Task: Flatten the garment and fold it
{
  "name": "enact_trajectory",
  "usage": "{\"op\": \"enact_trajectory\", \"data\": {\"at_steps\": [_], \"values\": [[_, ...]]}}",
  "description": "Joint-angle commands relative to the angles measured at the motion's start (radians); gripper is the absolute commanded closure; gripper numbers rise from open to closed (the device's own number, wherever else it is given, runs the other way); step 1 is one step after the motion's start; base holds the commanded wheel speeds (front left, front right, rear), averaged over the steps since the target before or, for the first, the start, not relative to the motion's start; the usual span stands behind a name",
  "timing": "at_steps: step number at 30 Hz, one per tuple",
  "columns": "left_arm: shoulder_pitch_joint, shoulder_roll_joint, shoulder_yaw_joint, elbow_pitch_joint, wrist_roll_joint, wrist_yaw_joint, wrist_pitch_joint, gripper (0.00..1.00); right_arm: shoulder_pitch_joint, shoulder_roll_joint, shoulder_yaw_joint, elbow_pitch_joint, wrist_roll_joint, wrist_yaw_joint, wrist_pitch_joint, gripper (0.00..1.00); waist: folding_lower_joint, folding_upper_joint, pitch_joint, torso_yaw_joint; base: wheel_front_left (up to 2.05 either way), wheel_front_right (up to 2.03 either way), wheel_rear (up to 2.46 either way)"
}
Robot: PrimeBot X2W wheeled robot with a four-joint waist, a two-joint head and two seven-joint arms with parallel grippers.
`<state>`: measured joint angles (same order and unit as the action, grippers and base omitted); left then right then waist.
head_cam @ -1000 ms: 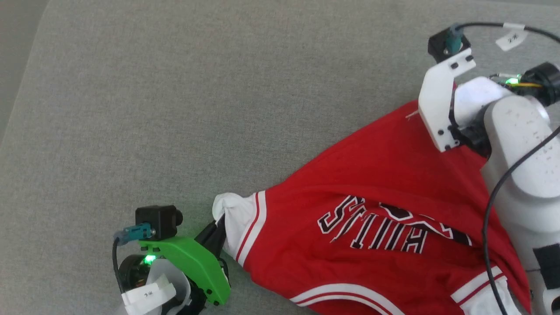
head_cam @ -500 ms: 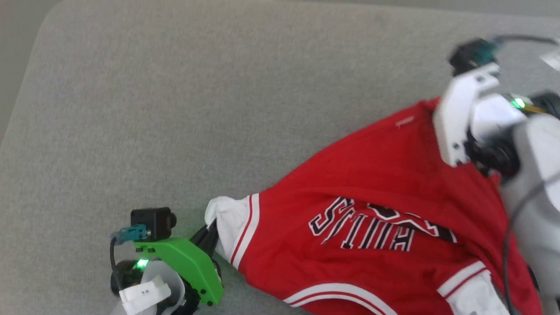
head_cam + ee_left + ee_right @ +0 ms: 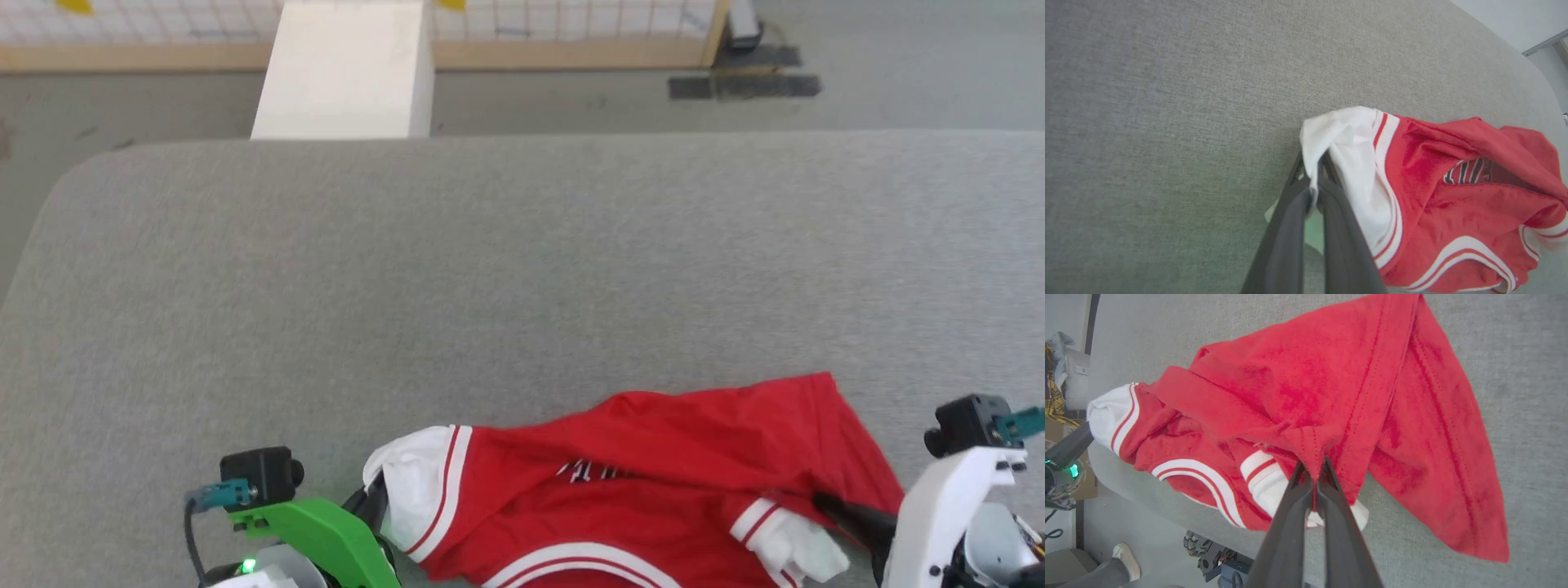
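The garment (image 3: 653, 490), red with white striped-trim sleeves, lies bunched at the near edge of the grey table (image 3: 490, 286). A red fold covers most of its black lettering. My left gripper (image 3: 371, 500) is shut on the white sleeve at the garment's left end. In the left wrist view the sleeve (image 3: 1347, 139) is pinched at the left gripper (image 3: 1313, 165). My right gripper (image 3: 826, 502) is at the garment's right end. The right wrist view shows the right gripper (image 3: 1312, 467) shut on a fold of the red cloth (image 3: 1331, 375), beside the other white sleeve (image 3: 1265, 482).
Beyond the table's far edge stand a white box (image 3: 343, 69) and a wood-framed grid fence (image 3: 571, 24), with a dark mat (image 3: 743, 82) on the floor. A person's foot (image 3: 1126, 559) is on the floor below the near edge.
The right gripper has moved toward the near edge and shut on red cloth, and the garment is now bunched over its lettering. The head camera has tilted up. The left grip is unchanged.
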<state>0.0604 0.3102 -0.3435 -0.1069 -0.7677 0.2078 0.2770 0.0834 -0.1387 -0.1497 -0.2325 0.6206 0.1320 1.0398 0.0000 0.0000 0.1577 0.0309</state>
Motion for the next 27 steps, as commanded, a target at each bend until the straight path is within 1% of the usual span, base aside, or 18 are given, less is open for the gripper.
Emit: {"op": "enact_trajectory", "data": {"at_steps": [1, 4, 6, 10, 13, 14, 15, 20, 25, 27], "values": [[0.001, -0.006, 0.011, 0.002, -0.018, -0.008, -0.011, 1.0, 0.007, 0.014, -0.011, -0.022, 0.02, -0.001, 0.012, 1.0, 0.0, 0.0, -0.049, -0.042, 0.0, 0.0, 0.0], [-0.037, -0.007, 0.032, 0.01, -0.043, -0.028, -0.012, 1.0, -0.018, 0.021, -0.016, -0.043, 0.041, -0.001, 0.039, 1.0, 0.0, 0.0, -0.057, -0.044, 0.0, 0.0, 0.0], [-0.09, -0.001, 0.046, 0.02, -0.057, -0.049, -0.006, 1.0, -0.076, 0.022, -0.02, -0.041, 0.061, -0.001, 0.06, 1.0, 0.0, 0.0, -0.057, -0.045, 0.0, 0.0, 0.0], [-0.257, -0.025, 0.086, 0.055, -0.128, -0.094, 0.019, 1.0, -0.257, 0.018, -0.044, 0.001, 0.081, -0.001, 0.105, 1.0, 0.0, 0.0, -0.04, -0.041, 0.0, 0.0, 0.0], [-0.437, -0.007, 0.087, 0.106, -0.12, -0.118, 0.063, 1.0, -0.434, 0.027, -0.071, 0.055, 0.066, -0.001, 0.138, 1.0, 0.0, 0.0, -0.007, -0.037, 0.0, 0.0, 0.0], [-0.492, 0.002, 0.083, 0.123, -0.106, -0.122, 0.075, 1.0, -0.486, 0.03, -0.078, 0.072, 0.055, -0.001, 0.141, 1.0, 0.0, 0.0, 0.005, -0.036, 0.0, 0.0, 0.0], [-0.562, 0.024, 0.07, 0.149, -0.072, -0.126, 0.09, 1.0, -0.55, 0.032, -0.081, 0.093, 0.034, -0.001, 0.142, 1.0, 0.0, 0.0, 0.021, -0.036, 0.0, 0.0, 0.0], [-0.855, 0.051, 0.061, 0.283, 0.003, -0.122, 0.129, 1.0, -0.81, 0.048, -0.084, 0.205, -0.072, -0.001, 0.113, 1.0, 0.0, 0.0, 0.102, -0.045, 0.0, 0.0, 0.0], [-1.152, 0.084, 0.048, 0.44, 0.09, -0.12, 0.146, 1.0, -1.065, 0.064, -0.091, 0.335, -0.199, -0.001, 0.031, 1.0, 0.0, 0.0, 0.207, -0.065, 0.0, 0.0, 0.0], [-1.252, 0.096, 0.043, 0.491, 0.125, -0.115, 0.139, 1.0, -1.156, 0.072, -0.098, 0.385, -0.239, -0.001, -0.01, 1.0, 0.0, 0.0, 0.246, -0.073, 0.0, 0.0, 0.0]]}}
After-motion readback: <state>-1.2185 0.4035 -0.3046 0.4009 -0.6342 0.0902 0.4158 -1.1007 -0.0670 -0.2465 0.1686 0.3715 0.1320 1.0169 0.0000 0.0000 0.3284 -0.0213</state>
